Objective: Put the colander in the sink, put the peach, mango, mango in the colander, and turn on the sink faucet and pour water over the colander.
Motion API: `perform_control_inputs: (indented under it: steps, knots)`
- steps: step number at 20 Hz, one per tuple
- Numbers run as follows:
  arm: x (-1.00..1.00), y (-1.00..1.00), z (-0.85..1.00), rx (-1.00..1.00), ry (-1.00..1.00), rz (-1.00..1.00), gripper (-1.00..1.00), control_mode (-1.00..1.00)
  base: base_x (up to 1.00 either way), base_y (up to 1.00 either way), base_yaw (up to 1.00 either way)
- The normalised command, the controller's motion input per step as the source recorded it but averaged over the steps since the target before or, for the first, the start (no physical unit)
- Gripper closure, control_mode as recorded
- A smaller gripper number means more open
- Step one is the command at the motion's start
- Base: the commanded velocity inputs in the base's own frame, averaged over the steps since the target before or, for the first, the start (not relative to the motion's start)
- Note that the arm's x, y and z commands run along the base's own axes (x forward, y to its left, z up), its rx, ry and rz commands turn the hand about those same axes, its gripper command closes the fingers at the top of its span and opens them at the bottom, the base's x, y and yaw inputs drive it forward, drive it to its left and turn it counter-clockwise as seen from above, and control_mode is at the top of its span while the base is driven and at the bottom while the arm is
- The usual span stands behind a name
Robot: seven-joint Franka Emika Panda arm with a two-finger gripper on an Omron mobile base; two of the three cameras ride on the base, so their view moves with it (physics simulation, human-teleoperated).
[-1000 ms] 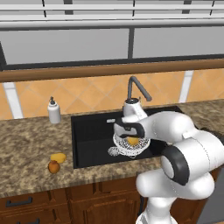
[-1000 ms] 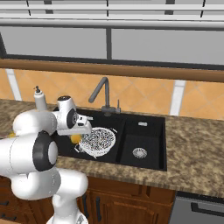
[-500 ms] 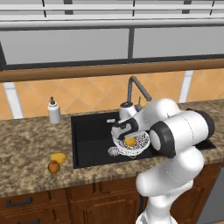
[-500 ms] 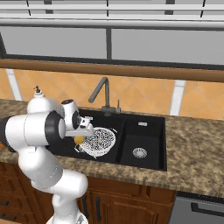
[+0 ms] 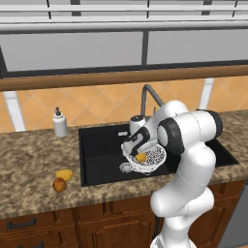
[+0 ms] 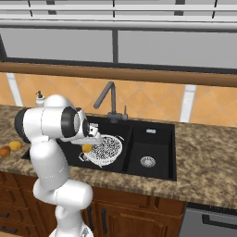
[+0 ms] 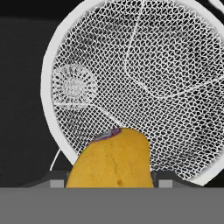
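Since the earlier frame the arm has been folded further over the sink (image 5: 101, 145), its elbow swung up and across, while the colander (image 5: 151, 159) has stayed in the left basin. The claw (image 5: 141, 154) is clenched on a mango (image 7: 113, 161), which is held just above the mesh near the colander's rim. The other mango (image 5: 64, 174) and the peach (image 5: 59, 184) lie touching each other on the table (image 5: 34, 164), left of the sink, well apart from the colander. The sink faucet (image 5: 147, 97) stands behind the basin; no water is seen running. The release looks to be the step in hand. Because the fruit hangs close to the rim rather than over the middle, it could strike the edge, tip the light colander, or roll out into the basin.
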Motion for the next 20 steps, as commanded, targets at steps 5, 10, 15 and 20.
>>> perform_control_inputs:
  steps: [5,10,15,20]
  knots:
    - [0.21,0.00,-0.44,0.00,-0.01,-0.01,1.00,-1.00,0.00,0.00,0.00]
    - [0.15,0.00,-0.31,0.00,-0.01,-0.01,1.00,-1.00,0.00,0.00,0.00]
    - [0.20,0.00,-0.04,0.00,0.00,-0.02,1.00,-1.00,0.00,0.00,0.00]
    - [0.02,0.00,0.00,0.00,0.00,0.00,1.00,-1.00,0.00,0.00,0.00]
